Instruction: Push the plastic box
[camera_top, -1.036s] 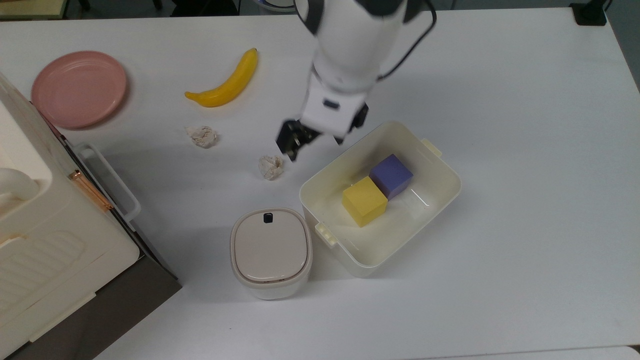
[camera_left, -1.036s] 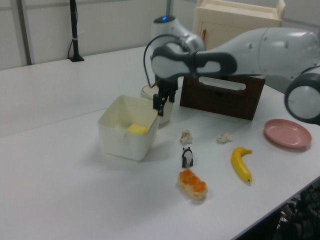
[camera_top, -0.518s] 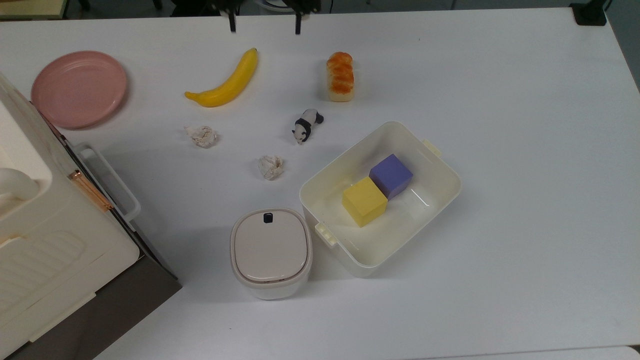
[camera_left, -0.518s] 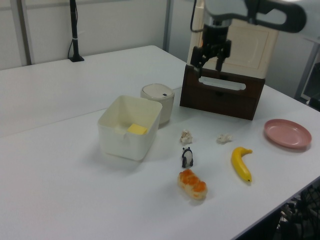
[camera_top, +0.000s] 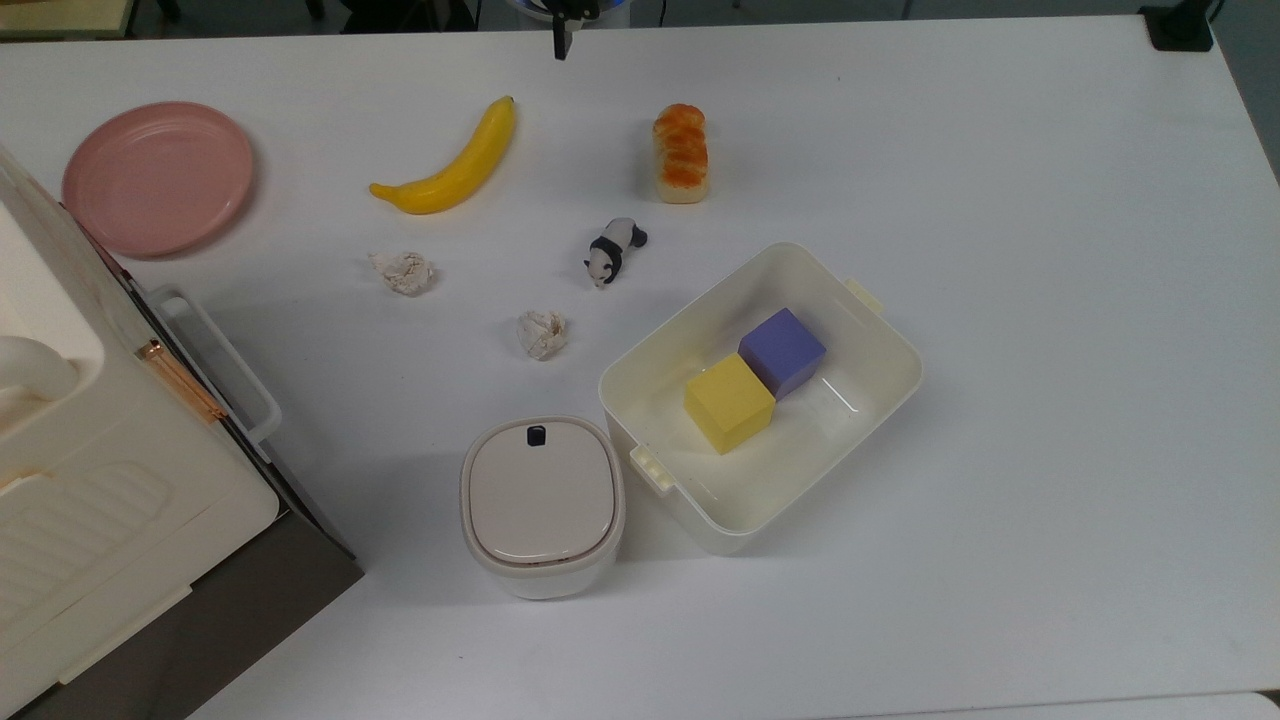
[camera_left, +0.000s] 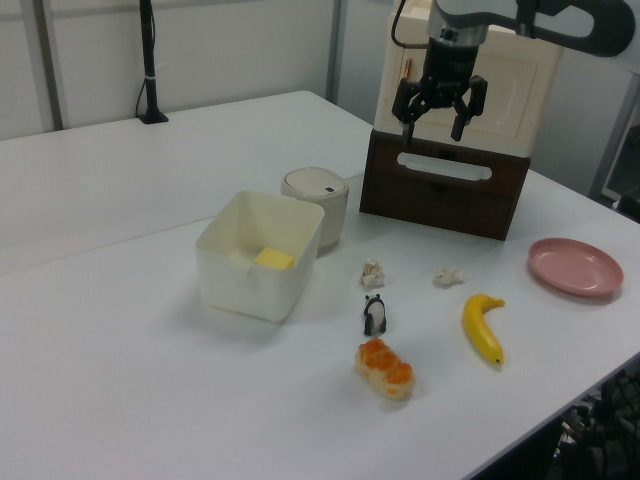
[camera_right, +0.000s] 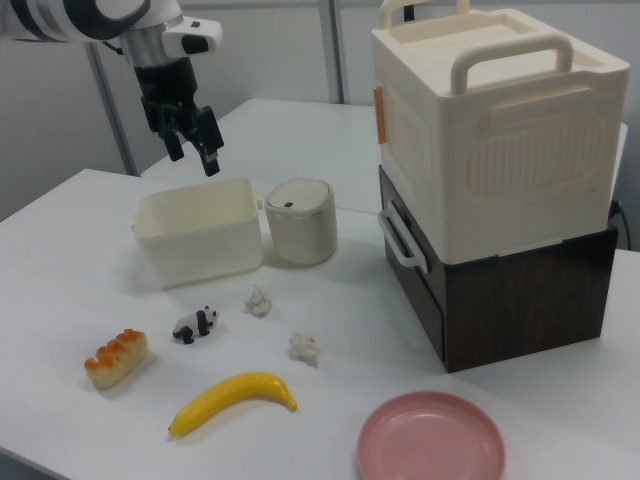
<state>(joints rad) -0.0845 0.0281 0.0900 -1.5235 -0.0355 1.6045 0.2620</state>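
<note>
Gripper (camera_left: 437, 118) status: note that it hangs high above the bench (camera_top: 1050, 250), fingers spread apart and empty, well clear of every object. In the left view you see it in front of the cream appliance (camera_left: 505, 85) that sits on the dark brown cabinet (camera_left: 445, 190); in the right view the gripper (camera_right: 192, 142) hangs above the far edge of the plastic box (camera_right: 198, 232) without touching it.

Locate the plastic box (camera_top: 760, 400) near the middle of the bench in the top view, set at an angle, lidless, with a latch tab on each short side. Inside it you find a yellow cube (camera_top: 729, 402) and a purple cube (camera_top: 782, 351), touching corner to side. The left view shows the plastic box (camera_left: 258, 255) with the yellow cube (camera_left: 274, 259) visible over its rim.

Observe the small square bin (camera_top: 541, 505) with a beige lid and black button just beside the box, at the top view's left of it.

Check the remaining objects in the top view:
- Panda figure (camera_top: 613, 251) near the box's upper-left wall, apart from it.
- Bread roll (camera_top: 681, 152) beyond the panda.
- Banana (camera_top: 453, 165) at the top view's left of the roll.
- Two crumpled paper balls (camera_top: 404, 272) (camera_top: 542, 333) between the banana and the bin.
- Pink plate (camera_top: 158, 178) at the top view's far left.
</note>
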